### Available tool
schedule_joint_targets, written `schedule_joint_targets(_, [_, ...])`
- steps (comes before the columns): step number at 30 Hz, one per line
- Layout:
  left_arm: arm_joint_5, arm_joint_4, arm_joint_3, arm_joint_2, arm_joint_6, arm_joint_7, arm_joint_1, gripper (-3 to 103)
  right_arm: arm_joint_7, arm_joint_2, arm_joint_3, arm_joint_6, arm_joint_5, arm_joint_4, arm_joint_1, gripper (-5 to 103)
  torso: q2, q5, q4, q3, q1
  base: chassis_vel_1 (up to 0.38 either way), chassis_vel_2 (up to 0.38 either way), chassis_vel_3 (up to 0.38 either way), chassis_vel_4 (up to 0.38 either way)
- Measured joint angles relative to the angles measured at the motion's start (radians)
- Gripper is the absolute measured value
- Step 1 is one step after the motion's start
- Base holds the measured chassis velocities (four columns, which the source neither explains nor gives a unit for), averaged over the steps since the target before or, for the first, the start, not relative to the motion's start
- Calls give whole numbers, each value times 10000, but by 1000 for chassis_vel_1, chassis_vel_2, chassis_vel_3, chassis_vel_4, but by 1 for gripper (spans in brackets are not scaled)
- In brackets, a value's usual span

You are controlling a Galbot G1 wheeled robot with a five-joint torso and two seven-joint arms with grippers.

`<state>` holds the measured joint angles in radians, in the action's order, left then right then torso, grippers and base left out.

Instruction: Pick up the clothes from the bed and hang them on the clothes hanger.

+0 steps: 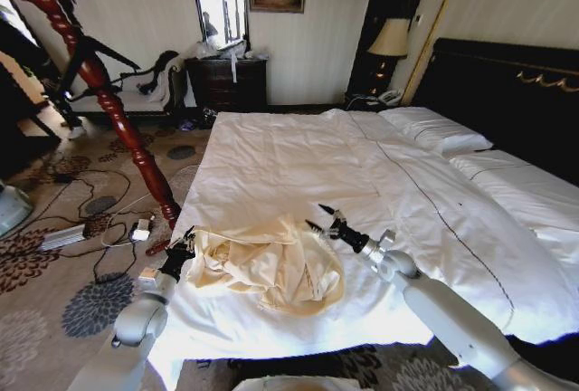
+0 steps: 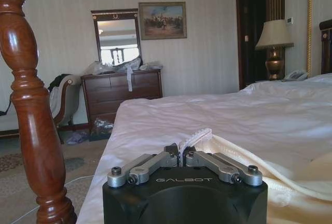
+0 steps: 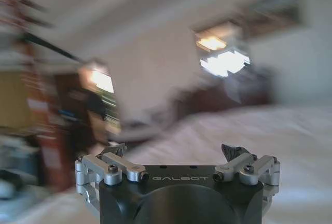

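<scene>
The clothes [image 1: 271, 269], a crumpled cream-yellow garment, lie near the foot of the bed [image 1: 298, 165] on its white bedding. My left gripper [image 1: 185, 246] sits at the garment's left edge. In the left wrist view this gripper [image 2: 181, 151] is shut, with a ribbed cream hem of the clothes [image 2: 196, 135] pinched between its tips. My right gripper [image 1: 317, 216] hovers open well above the bedding, to the right of the garment and apart from it. Its fingers [image 3: 115, 156] are spread wide with nothing between them. The black clothes hanger [image 1: 113, 58] hangs on a red-brown wooden stand [image 1: 90, 74] to the left of the bed.
The stand's post [image 2: 31, 105] rises close beside my left gripper. Cables and small devices [image 1: 136, 228] litter the patterned carpet at its foot. A dark dresser [image 1: 226, 83] and a chair [image 1: 154, 83] stand by the far wall. Pillows [image 1: 434, 133] and the black headboard [image 1: 507, 92] lie at the right.
</scene>
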<state>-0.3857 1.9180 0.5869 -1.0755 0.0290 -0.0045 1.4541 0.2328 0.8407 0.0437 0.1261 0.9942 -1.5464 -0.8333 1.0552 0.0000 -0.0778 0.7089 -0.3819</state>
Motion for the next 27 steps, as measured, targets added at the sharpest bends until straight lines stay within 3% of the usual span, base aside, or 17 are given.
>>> schedule_joint_targets(1, [0,0,0,0,0,0,0,2,0,0,0,0,0,0,0,100,0,0,0,0,0,0,0,0,0])
schedule_joint_targets(2, [31,0,4,-10,21,0,17,2,-1805,87,-82,-1343,55,-59,272,100,0,-1,8,0,0,0,0,0,0])
schedule_joint_targets(4, [63,0,7,-29,54,0,25,2,-3717,104,-132,-2348,369,-164,376,100,0,-2,4,0,0,0,0,0,0])
schedule_joint_targets(8, [82,-1,10,-67,87,5,25,2,-5033,-13,31,-2674,327,-689,-46,100,0,1,-2,0,0,0,0,0,0])
schedule_joint_targets(11, [83,-5,24,-69,102,6,15,2,-4445,-322,356,-2088,-474,-1166,-642,100,0,1,2,0,0,0,0,0,0])
schedule_joint_targets(14, [75,-51,51,-71,106,3,-26,2,-3587,-1039,802,-1294,-2441,-2034,-1830,100,0,-1,-4,-2,1,0,0,0,0])
schedule_joint_targets(15, [75,-51,51,-71,106,3,-26,2,-3587,-1039,802,-1294,-2441,-2034,-1830,100,0,-1,-4,-2,1,0,0,0,0])
schedule_joint_targets(17, [68,-93,49,-122,108,-1,-78,2,-3370,-1451,875,-1125,-3761,-2570,-2960,100,0,-2,-6,-2,1,0,0,0,0])
schedule_joint_targets(20, [69,-95,21,-161,103,-5,-92,2,-3379,-1441,805,-1121,-4445,-2572,-3385,100,1,-3,-5,-2,2,0,0,0,0])
schedule_joint_targets(23, [87,-53,-3,-201,72,-7,-69,2,-3641,-988,554,-1199,-5349,-2096,-3528,100,1,2,-1,-1,1,0,0,0,0])
schedule_joint_targets(27, [77,-10,57,-191,59,-24,-23,2,-3845,-673,246,-1255,-5665,-1754,-3177,100,1,-2,1,-2,1,0,0,0,0])
